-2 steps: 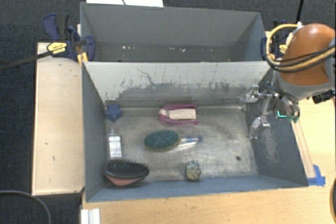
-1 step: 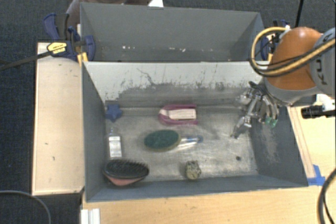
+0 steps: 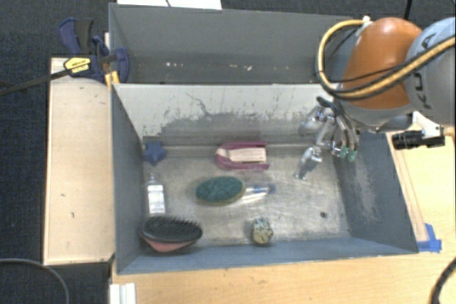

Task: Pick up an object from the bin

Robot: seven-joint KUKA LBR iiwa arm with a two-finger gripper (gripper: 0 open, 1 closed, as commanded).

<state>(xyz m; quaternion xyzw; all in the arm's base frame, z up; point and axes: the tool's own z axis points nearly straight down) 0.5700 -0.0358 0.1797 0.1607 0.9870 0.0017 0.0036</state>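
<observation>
My gripper [image 3: 311, 160] hangs at the right side of the bin, above the floor, with nothing seen between its fingers. To its left, a pink and white block [image 3: 243, 155] lies near the back wall. In front of that lies a dark green oval brush with a clear handle [image 3: 223, 190]. A small speckled stone-like lump [image 3: 262, 231] rests near the front wall, left of and nearer than the gripper.
A black oval hairbrush [image 3: 170, 233] lies in the front left corner. Beside it stands a small clear bottle [image 3: 155, 197], and a small blue piece [image 3: 153, 152] sits at the back left. The arm with its orange cover enters over the right wall.
</observation>
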